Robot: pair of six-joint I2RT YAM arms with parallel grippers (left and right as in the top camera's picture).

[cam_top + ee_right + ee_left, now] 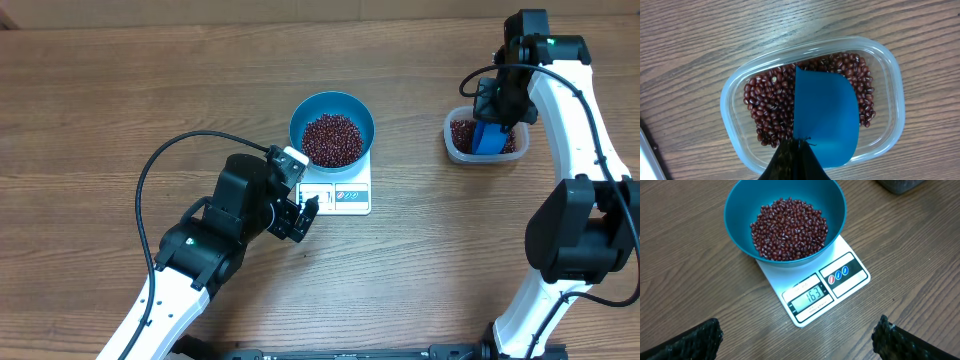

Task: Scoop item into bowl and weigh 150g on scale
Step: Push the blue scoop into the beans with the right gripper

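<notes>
The beans (789, 229) lie heaped in the blue bowl (735, 215), which sits on the white scale (852, 280) at upper centre of the left wrist view. The display reads 163. The left fingers (695, 342) stand at the lower corners, spread fully apart, holding nothing and clear of the scale. At upper right of the overhead view, the right fingers (792, 162) are pinched closed on the blue scoop (825, 115). Its blade is over further beans in the clear tub (890, 95) on the worktop (100, 100).

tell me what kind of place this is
Probably a robotics lab bench, not a kitchen: a robot's left arm and right arm flank a wood-grain table holding a scale, a bowl of beans and a tub with a scoop.
</notes>
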